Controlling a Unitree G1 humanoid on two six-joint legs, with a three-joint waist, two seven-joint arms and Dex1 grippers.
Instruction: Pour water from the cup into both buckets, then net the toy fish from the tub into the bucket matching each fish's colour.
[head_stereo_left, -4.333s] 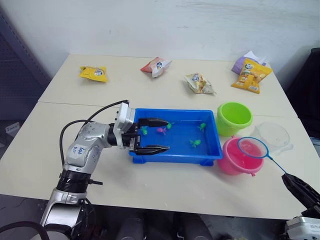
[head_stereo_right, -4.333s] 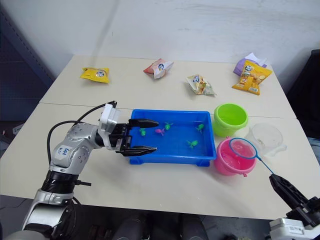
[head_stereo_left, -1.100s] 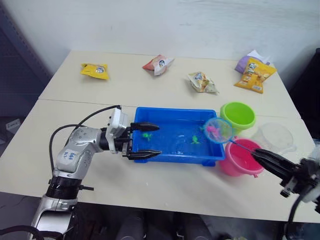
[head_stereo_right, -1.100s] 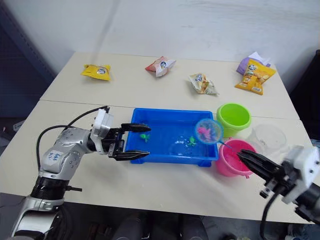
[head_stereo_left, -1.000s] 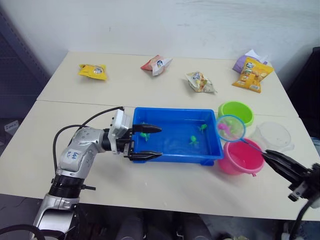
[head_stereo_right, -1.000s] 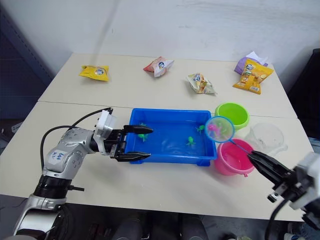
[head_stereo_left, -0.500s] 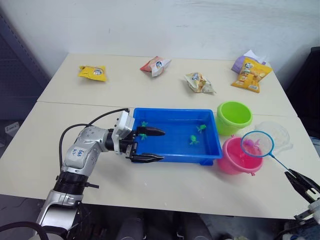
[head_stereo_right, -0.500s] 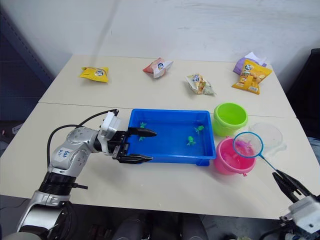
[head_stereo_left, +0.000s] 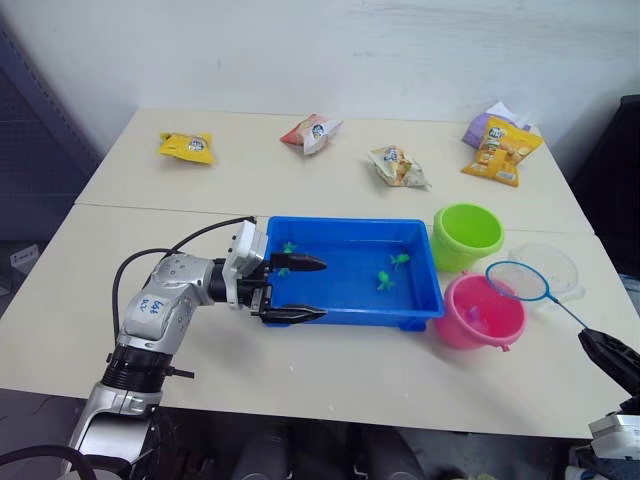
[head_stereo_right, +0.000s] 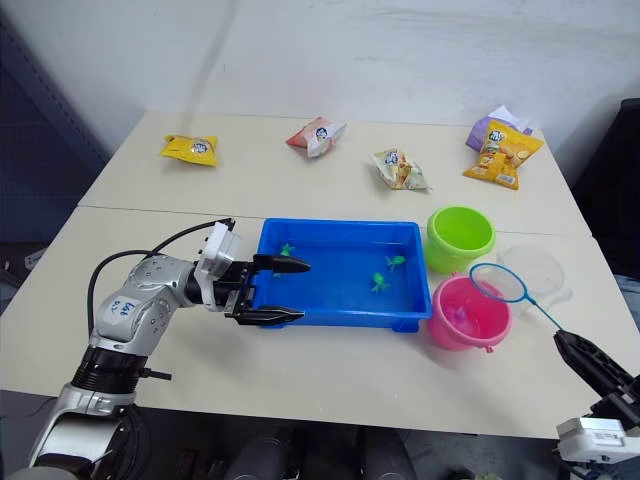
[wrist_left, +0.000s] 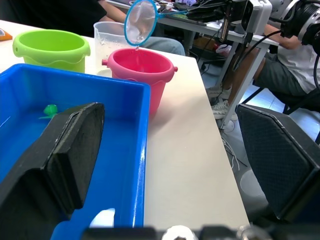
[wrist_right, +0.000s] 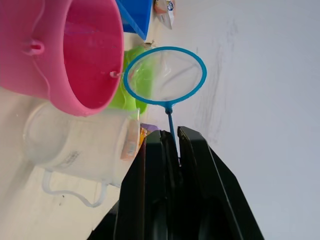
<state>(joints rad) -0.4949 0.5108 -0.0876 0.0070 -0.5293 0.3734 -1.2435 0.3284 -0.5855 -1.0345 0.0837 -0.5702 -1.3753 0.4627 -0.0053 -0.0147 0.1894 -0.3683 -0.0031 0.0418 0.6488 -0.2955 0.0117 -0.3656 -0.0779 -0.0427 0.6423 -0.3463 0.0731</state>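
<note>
The blue tub (head_stereo_left: 345, 222) holds water and several green toy fish (head_stereo_left: 383, 283). My left gripper (head_stereo_left: 308, 288) is open, straddling the tub's near-left corner with one finger (wrist_left: 65, 150) inside and the other outside. My right gripper (head_stereo_left: 603, 352) is shut on the thin handle of the net (head_stereo_left: 518, 281). The net's empty blue hoop (wrist_right: 165, 75) hangs over the far right edge of the pink bucket (head_stereo_left: 480, 312), and a pink fish (head_stereo_left: 470, 315) lies inside that bucket. The green bucket (head_stereo_left: 468, 235) stands behind the pink one. The clear cup (head_stereo_left: 548, 268) is upright to their right.
Several snack bags lie along the back of the table: a yellow bag (head_stereo_left: 187, 147), a red and white bag (head_stereo_left: 312, 132), a pale bag (head_stereo_left: 398, 165) and an orange bag (head_stereo_left: 503, 150) at the far right. The table's front edge runs close below the tub.
The net has shifted slightly right and levelled out; the pink fish it carried is now in the pink bucket. My left gripper has stayed at the tub's corner.
</note>
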